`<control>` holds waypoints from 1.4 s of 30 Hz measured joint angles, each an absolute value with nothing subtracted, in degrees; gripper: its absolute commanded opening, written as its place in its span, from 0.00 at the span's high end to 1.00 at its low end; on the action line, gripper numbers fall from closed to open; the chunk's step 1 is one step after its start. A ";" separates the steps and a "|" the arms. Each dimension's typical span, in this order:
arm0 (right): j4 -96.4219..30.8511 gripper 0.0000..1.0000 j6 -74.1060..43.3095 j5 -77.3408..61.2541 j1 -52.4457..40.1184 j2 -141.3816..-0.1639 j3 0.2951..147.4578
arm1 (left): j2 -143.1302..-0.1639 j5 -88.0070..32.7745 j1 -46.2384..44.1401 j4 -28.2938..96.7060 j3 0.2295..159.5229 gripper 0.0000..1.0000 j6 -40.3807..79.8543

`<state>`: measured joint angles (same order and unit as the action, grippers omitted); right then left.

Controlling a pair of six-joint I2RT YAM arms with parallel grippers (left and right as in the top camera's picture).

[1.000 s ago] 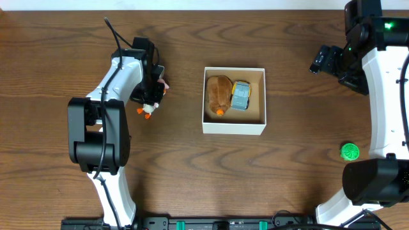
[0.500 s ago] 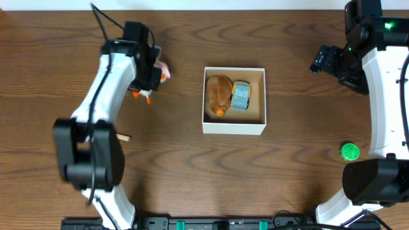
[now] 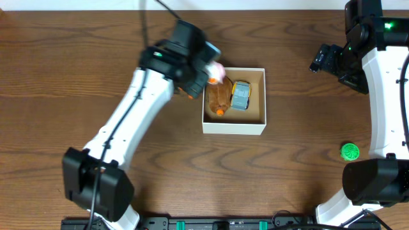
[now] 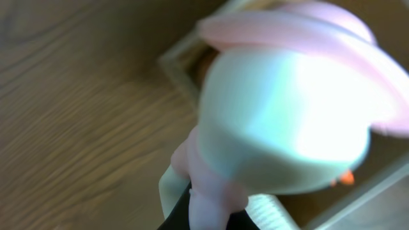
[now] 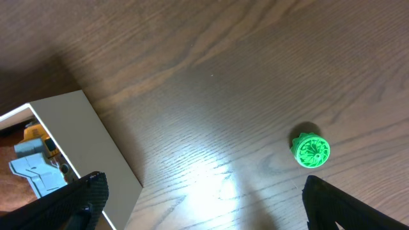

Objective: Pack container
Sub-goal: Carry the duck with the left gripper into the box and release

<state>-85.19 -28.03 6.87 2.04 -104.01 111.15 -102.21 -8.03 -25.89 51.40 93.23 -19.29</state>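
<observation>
Container (image 3: 234, 128) corner lies under left tool (image 3: 206, 65) clamped on pink-white toy (image 4: 281, 121); right tool (image 3: 326, 61) gapes empty.

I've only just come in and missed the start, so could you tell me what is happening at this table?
The left gripper is shut on a white and pink toy figure, holding it above a corner of the square, white-walled cardboard container. Inside lie a brown plush toy and a small grey and yellow toy car. The right gripper hangs open off to the side, empty, and a small round green object sits on the wooden table near that arm.
</observation>
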 measured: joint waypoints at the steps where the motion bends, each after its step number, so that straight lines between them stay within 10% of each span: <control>1: -85.19 0.01 -28.03 6.85 2.04 -104.01 111.15 | -102.65 -8.34 -27.29 51.35 93.23 0.94 -19.64; 15: -85.03 0.01 -28.01 6.87 2.04 -104.01 111.15 | -110.30 -10.50 -30.24 51.51 92.27 0.94 -20.67; 18: -84.99 0.01 -27.99 6.87 2.04 -104.01 111.15 | -110.30 -10.63 -30.26 51.64 92.27 0.57 -21.04; 21: -84.95 0.01 -27.97 6.87 2.04 -104.01 111.15 | -110.32 -10.61 -30.22 51.72 92.27 0.51 -20.97; 23: -84.95 0.01 -27.92 6.87 2.04 -104.01 111.15 | -110.32 -10.70 -30.22 51.55 92.27 0.22 -20.99; 28: -84.86 0.01 -27.83 6.87 2.04 -104.01 111.15 | -110.32 -11.70 -30.28 51.59 92.27 0.02 -21.12; 42: -84.58 0.01 -27.81 6.87 2.04 -104.01 111.15 | -103.04 -11.62 -30.15 50.68 92.29 0.02 -21.04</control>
<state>-84.58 -27.81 6.87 2.04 -104.01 111.15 -103.04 -11.62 -30.15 50.68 92.29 -21.04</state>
